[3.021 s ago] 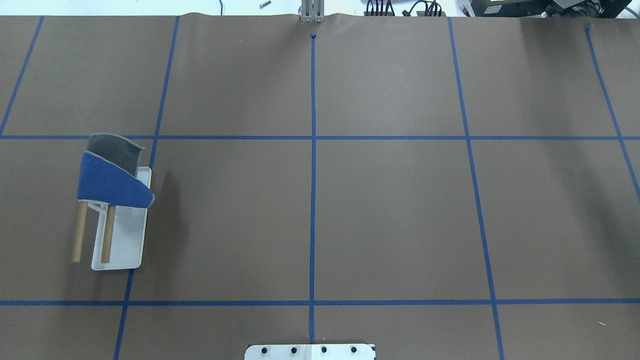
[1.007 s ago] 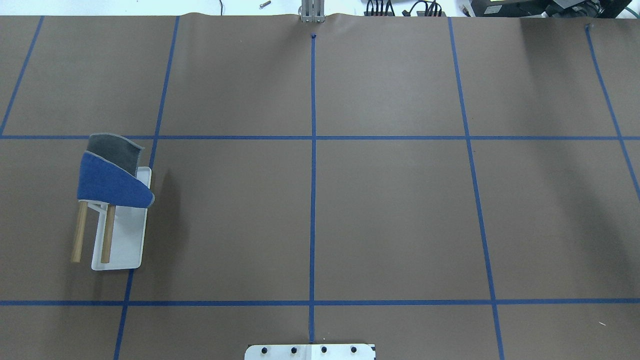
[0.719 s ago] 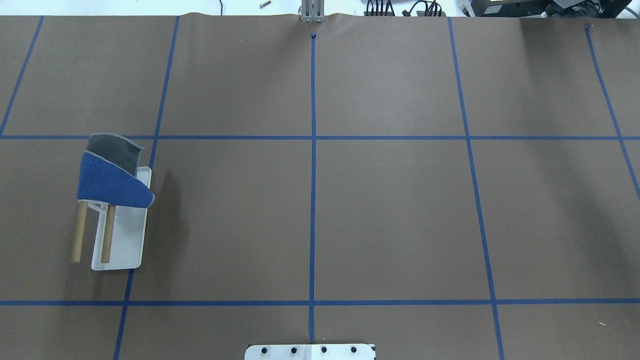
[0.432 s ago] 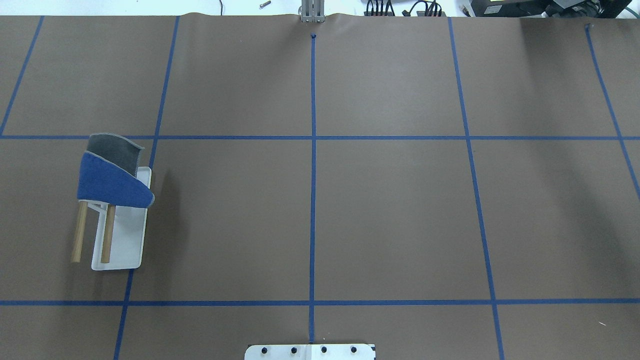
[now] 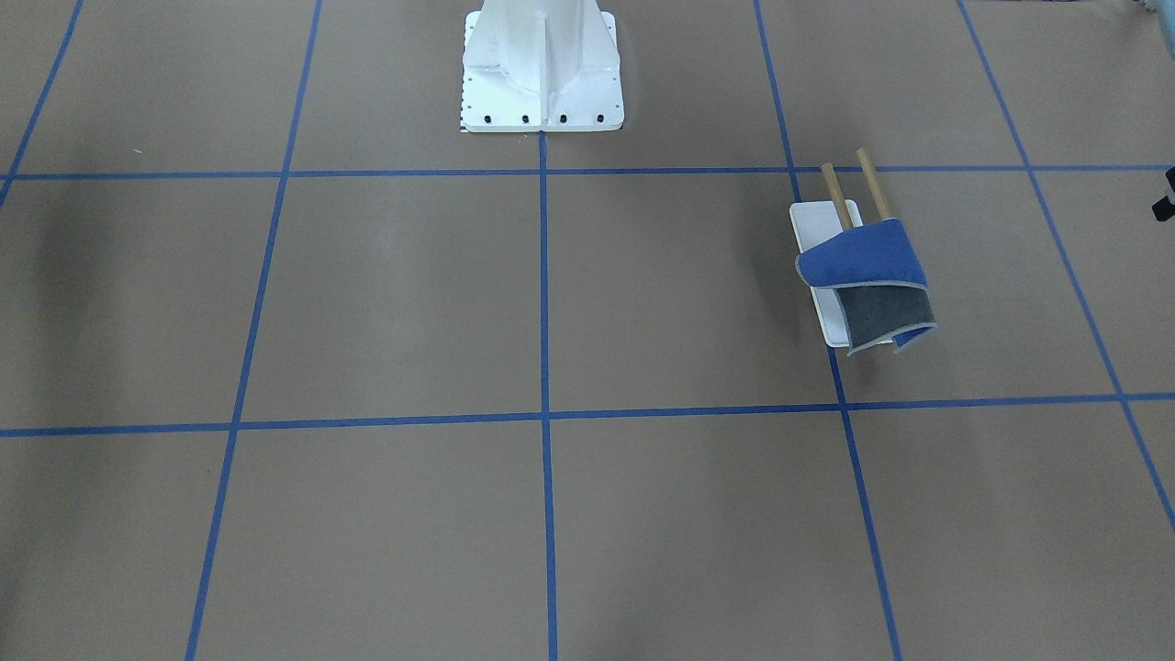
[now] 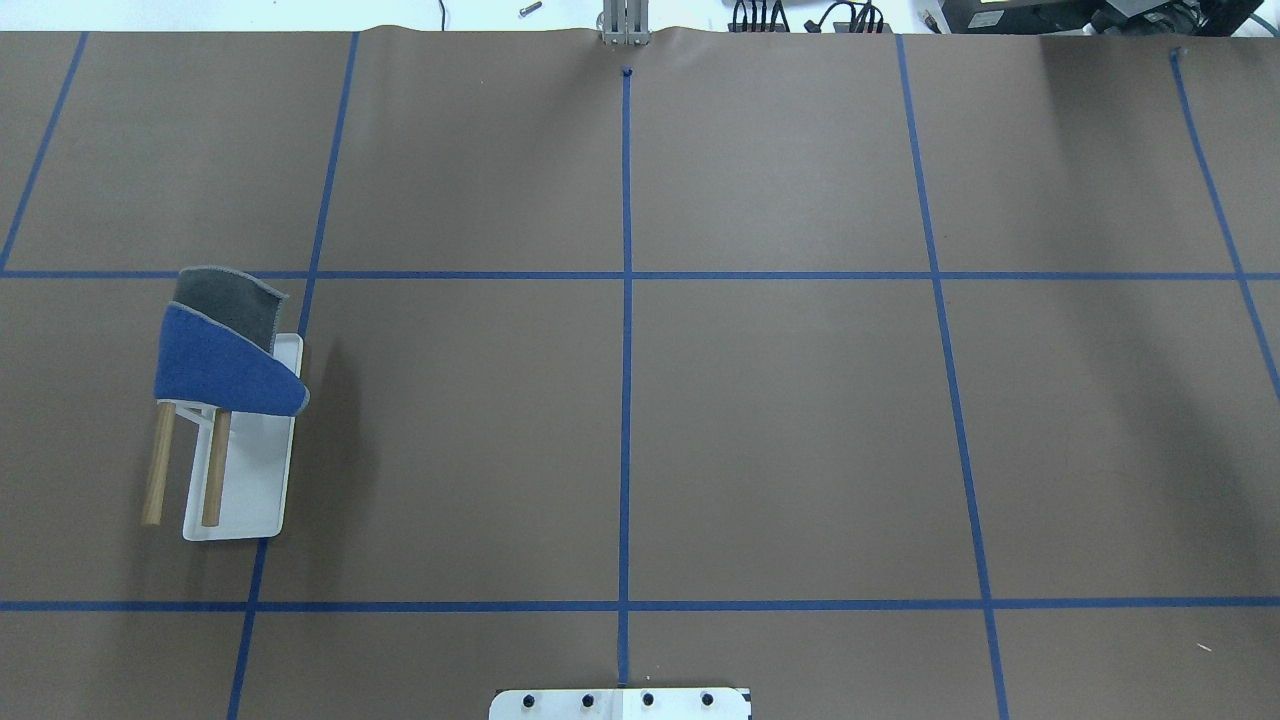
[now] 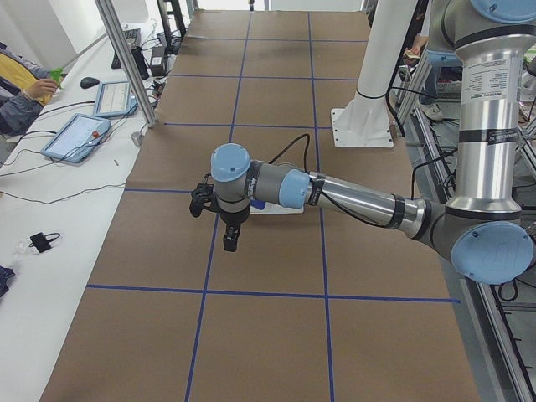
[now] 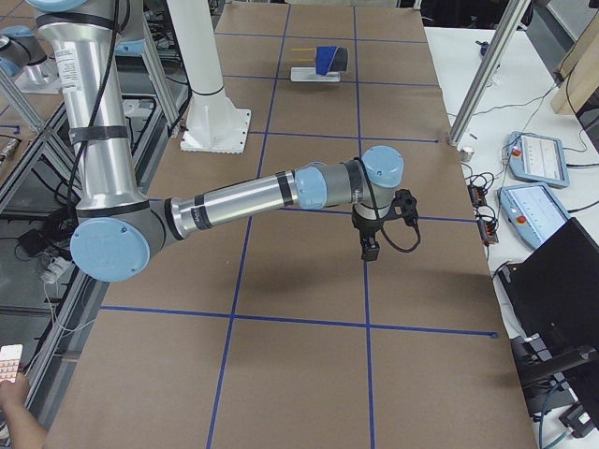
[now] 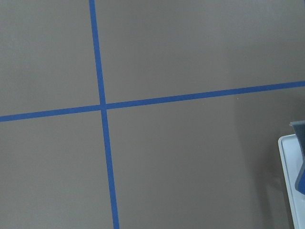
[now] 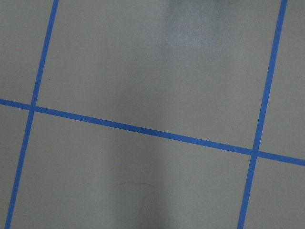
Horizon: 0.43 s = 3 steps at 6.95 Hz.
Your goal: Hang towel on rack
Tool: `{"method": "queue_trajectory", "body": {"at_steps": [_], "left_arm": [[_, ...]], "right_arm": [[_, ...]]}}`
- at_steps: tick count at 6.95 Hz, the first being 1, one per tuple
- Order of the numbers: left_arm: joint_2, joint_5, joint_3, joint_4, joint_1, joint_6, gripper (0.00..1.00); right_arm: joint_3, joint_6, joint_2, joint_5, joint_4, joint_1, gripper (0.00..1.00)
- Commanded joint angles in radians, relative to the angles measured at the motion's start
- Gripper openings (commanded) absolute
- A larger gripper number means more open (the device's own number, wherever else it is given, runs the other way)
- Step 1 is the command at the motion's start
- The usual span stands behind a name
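The towel [image 6: 225,360] hangs over the far ends of the rack's two wooden bars [image 6: 158,465], blue face up, with a dark grey flap falling behind. The rack's white tray base [image 6: 250,480] stands at the table's left. Both show in the front view, the towel [image 5: 863,262] and the rack [image 5: 812,225], and far off in the right side view [image 8: 329,59]. The left wrist view catches the towel's edge [image 9: 300,162] and a tray corner [image 9: 291,181]. My left gripper [image 7: 229,239] hangs beside the rack; I cannot tell its state. My right gripper [image 8: 370,248] hangs over bare table; I cannot tell its state.
The large white bolted pedestal [image 5: 542,64] stands at the table's middle on the robot's side. Brown paper with blue tape lines [image 6: 626,400] covers the table. A metal post [image 8: 477,84] and tablets [image 8: 535,154] are on the operators' side. A small dark part [image 5: 1164,197] pokes in at the front view's right edge.
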<state>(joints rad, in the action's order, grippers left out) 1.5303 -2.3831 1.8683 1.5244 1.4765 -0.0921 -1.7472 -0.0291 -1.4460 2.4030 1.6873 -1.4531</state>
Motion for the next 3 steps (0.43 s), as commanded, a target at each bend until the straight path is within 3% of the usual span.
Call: {"method": "queue_trajectory", "body": {"at_steps": [1, 3], "left_arm": [[0.023, 0.001, -0.007, -0.003, -0.002, 0.000, 0.98], [0.024, 0.001, -0.006, -0.001, -0.002, 0.000, 0.98]], "right_arm": [[0.000, -0.002, 0.004, -0.001, 0.000, 0.000, 1.00], [0.005, -0.003, 0.010, -0.002, 0.000, 0.000, 1.00]]}}
